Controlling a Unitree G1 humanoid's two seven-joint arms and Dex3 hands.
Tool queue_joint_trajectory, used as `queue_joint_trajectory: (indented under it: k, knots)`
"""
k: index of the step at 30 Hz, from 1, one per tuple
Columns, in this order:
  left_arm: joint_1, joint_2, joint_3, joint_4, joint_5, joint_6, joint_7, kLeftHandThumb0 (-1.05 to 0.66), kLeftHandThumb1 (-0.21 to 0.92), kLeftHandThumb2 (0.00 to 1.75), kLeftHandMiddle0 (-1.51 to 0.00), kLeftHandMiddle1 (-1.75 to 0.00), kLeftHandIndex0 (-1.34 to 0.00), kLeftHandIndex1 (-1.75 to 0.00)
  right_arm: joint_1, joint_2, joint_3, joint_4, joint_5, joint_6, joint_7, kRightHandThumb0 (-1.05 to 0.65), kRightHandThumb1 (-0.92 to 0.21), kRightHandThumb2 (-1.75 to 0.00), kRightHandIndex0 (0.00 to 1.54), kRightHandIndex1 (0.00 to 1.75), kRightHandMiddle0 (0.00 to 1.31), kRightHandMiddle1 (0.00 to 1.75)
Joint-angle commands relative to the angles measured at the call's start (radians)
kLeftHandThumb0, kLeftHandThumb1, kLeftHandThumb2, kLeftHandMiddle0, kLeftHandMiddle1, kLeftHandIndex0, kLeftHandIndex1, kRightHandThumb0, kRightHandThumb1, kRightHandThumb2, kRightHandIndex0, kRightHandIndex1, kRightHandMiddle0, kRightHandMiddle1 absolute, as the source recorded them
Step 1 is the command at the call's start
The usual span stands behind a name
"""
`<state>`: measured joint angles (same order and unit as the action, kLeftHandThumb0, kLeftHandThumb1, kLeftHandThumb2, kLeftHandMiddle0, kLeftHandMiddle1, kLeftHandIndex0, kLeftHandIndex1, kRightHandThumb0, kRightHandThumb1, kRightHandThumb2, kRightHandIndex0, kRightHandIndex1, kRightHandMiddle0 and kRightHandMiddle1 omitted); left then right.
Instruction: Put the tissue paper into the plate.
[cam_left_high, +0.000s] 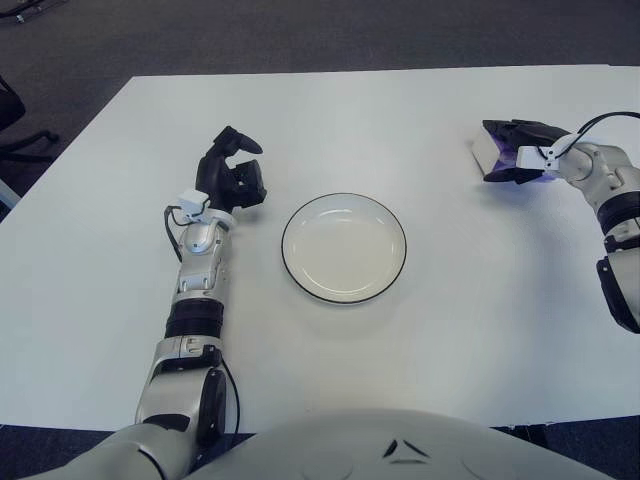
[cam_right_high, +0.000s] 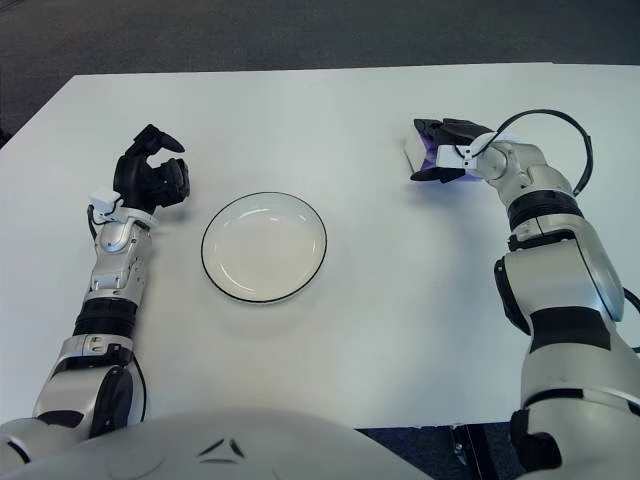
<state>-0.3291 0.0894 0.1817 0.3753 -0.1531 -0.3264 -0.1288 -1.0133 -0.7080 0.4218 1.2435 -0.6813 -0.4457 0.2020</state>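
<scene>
The right hand (cam_right_high: 440, 152) lies out on the far right part of the table (cam_left_high: 420, 350), its dark fingers (cam_right_high: 462, 128) spread over and around the tissue paper (cam_right_high: 419, 151), a small white and purple pack that shows only at the hand's left end and between the fingers; the fingers are still open around the pack, not yet closed on it, though whether the pack is clear of the tabletop or still sitting on it cannot be told from either eye view; the plate (cam_left_high: 291, 230), white with a thin dark rim and nothing in it, stands at the middle of the table, well apart from the pack and to its left, a little nearer the robot; on the other side of the plate, just beside its left edge, the left hand (cam_left_high: 232, 176) shows raised on its wrist with the fingers loosely curled and nothing in them, idle; so the step in hand reads as the grasp, with the carry and the release not yet done; the next move, by my judgement, calls for a firm hold on a soft, squashy pack, a lift to clear the table, a sweep leftward and inward across bare tabletop until the hand hangs over the plate's centre, then a low release so the light pack settles inside the rim and does not slide off.
</scene>
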Motion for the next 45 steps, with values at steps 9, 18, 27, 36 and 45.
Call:
queue_joint_trajectory:
  k: [9, 18, 27, 36, 45]
  knots:
    - [0.258, -0.088, -0.001, 0.110, 0.002, -0.018, 0.033, -0.45, 0.41, 1.21, -1.30, -1.75, -0.54, -1.75, 0.078, 0.027, 0.043, 0.063, -0.037, 0.067, -0.140, -0.33, -0.37, -1.04, 0.01, 1.09, 0.01, 1.22]
    - [0.251, -0.090, 0.000, 0.114, 0.007, -0.018, 0.043, -0.45, 0.40, 1.22, -1.29, -1.75, -0.55, -1.75, 0.090, 0.012, 0.119, 0.067, -0.110, 0.043, -0.365, 0.00, -0.20, -1.35, 0.63, 1.45, 0.58, 1.73]
    - [0.250, -0.090, -0.003, 0.113, 0.005, -0.019, 0.046, -0.45, 0.39, 1.22, -1.29, -1.75, -0.55, -1.75, 0.096, 0.016, 0.100, 0.063, -0.064, 0.013, -0.416, 0.00, -0.09, -1.48, 0.84, 1.45, 0.63, 1.75]
    - [0.253, -0.093, -0.005, 0.105, 0.002, -0.020, 0.044, -0.45, 0.39, 1.22, -1.29, -1.75, -0.55, -1.75, 0.086, 0.003, 0.057, 0.020, -0.014, -0.045, -0.425, 0.00, -0.08, -1.52, 0.83, 1.55, 0.60, 1.75]
    - [0.251, -0.094, -0.006, 0.103, 0.003, -0.016, 0.045, -0.46, 0.38, 1.24, -1.30, -1.75, -0.56, -1.75, 0.105, 0.000, 0.023, -0.077, -0.002, -0.111, -0.507, 0.00, -0.12, -1.49, 0.81, 1.57, 0.55, 1.75]
